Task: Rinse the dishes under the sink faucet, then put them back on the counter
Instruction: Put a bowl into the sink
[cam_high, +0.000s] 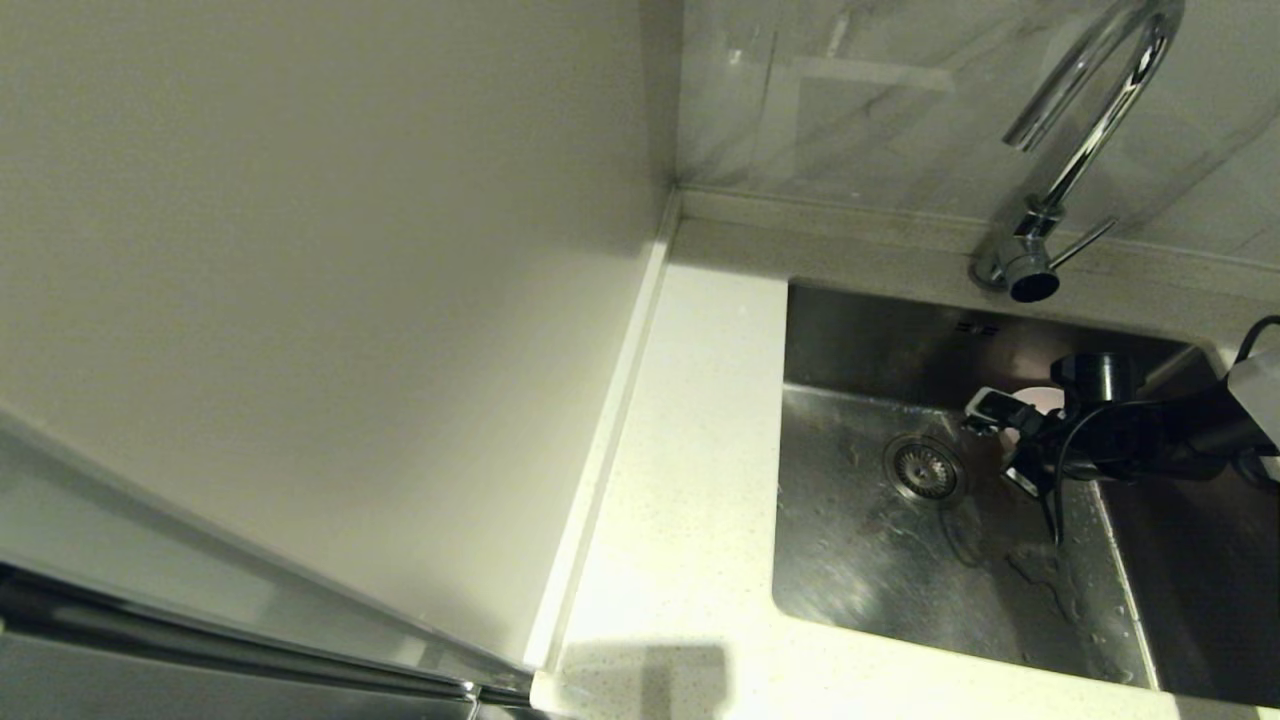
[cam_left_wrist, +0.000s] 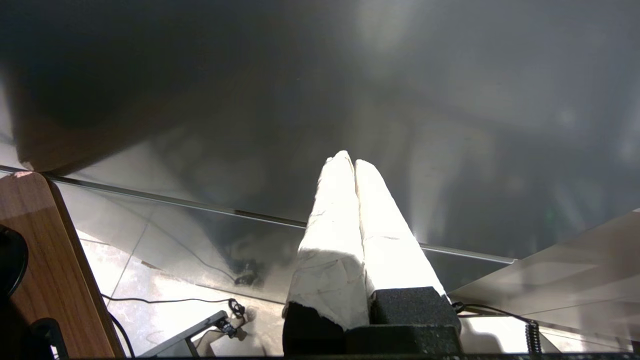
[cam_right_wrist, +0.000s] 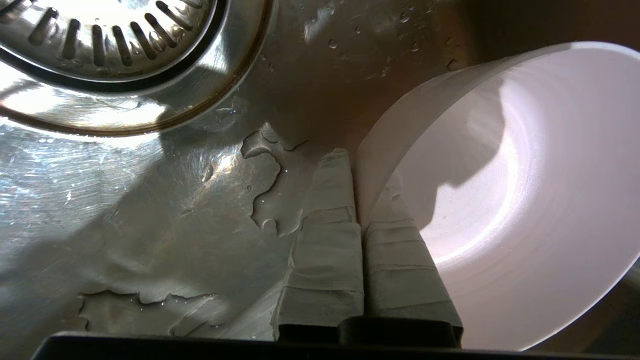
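Observation:
My right gripper (cam_high: 1012, 442) reaches into the sink (cam_high: 870, 570) from the right and is shut on the rim of the pale pink bowl (cam_high: 1042, 400). In the right wrist view the gripper (cam_right_wrist: 357, 172) has one taped finger inside the bowl (cam_right_wrist: 530, 200) and one outside. The bowl is tilted just over the wet basin floor, beside the drain strainer (cam_right_wrist: 100, 40). The chrome faucet (cam_high: 1090, 130) arches above the back edge of the sink, and no stream shows. My left gripper (cam_left_wrist: 352, 162) is shut on nothing, away from the sink.
The white speckled counter (cam_high: 700, 450) runs along the sink's left side, bounded by an off-white side panel (cam_high: 300, 250). The faucet's lever (cam_high: 1085, 243) sticks out to the right. Puddles lie on the basin floor (cam_right_wrist: 260, 175). A wooden edge (cam_left_wrist: 45, 260) and cables are under the left gripper.

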